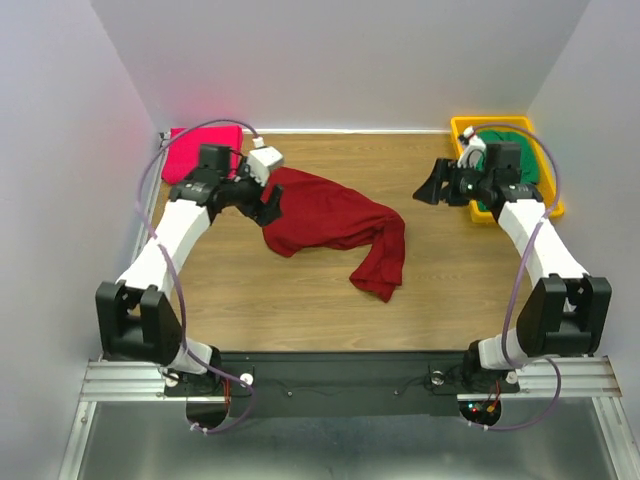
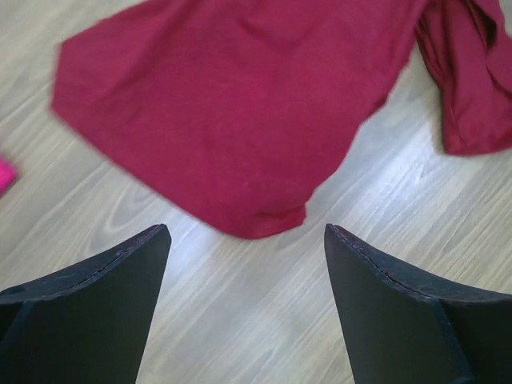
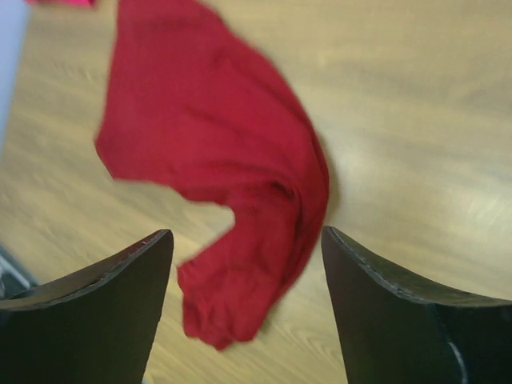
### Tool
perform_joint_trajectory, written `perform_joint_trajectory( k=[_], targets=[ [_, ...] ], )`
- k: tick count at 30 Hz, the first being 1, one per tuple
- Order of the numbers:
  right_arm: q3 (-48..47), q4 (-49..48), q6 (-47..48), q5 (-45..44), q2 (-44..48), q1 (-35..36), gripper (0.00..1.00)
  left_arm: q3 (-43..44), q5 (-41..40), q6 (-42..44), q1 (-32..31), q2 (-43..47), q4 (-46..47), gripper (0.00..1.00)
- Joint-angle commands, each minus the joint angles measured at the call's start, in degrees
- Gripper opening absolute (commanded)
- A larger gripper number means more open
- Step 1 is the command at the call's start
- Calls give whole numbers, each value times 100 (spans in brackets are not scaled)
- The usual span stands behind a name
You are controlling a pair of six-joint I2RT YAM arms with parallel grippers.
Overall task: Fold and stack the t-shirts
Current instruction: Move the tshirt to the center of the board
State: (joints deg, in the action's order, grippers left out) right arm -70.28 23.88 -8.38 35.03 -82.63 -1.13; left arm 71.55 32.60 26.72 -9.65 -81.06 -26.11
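Maroon shirt (image 1: 325, 222) lay crumpled and unfolded at the centre of the overhead frame on the wooden table (image 1: 300, 295), one end trailing toward lower right. Pink shirt (image 1: 200, 150) sat in the upper left corner. Green shirt (image 1: 527, 143) lay in the yellow bin (image 1: 462, 124), upper right. Left gripper (image 2: 246, 232) hovered at the maroon shirt's left edge, jaws apart, holding nothing. Right gripper (image 3: 246, 234) hung beside the bin, jaws apart, empty.
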Motion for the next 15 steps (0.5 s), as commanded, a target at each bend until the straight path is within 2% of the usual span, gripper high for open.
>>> perform_joint_trajectory(
  k=[1, 5, 10, 12, 15],
  targets=[
    [426, -42, 565, 276, -209, 16, 79, 103, -255, 465, -274, -576, -51, 85],
    [822, 20, 689, 461, -385, 77, 72, 342, -464, 659, -502, -1192, -342, 78],
    [1139, 64, 759, 663, -350, 463, 61, -8, -868, 799, -626, -1351, -412, 74],
    [1148, 29, 724, 559, -385, 647, 62, -166, -1018, 852, -635, -1325, -491, 72],
    [1052, -163, 515, 103, -447, 903, 71, -447, -1089, 896, -635, -1194, -518, 72]
  ],
)
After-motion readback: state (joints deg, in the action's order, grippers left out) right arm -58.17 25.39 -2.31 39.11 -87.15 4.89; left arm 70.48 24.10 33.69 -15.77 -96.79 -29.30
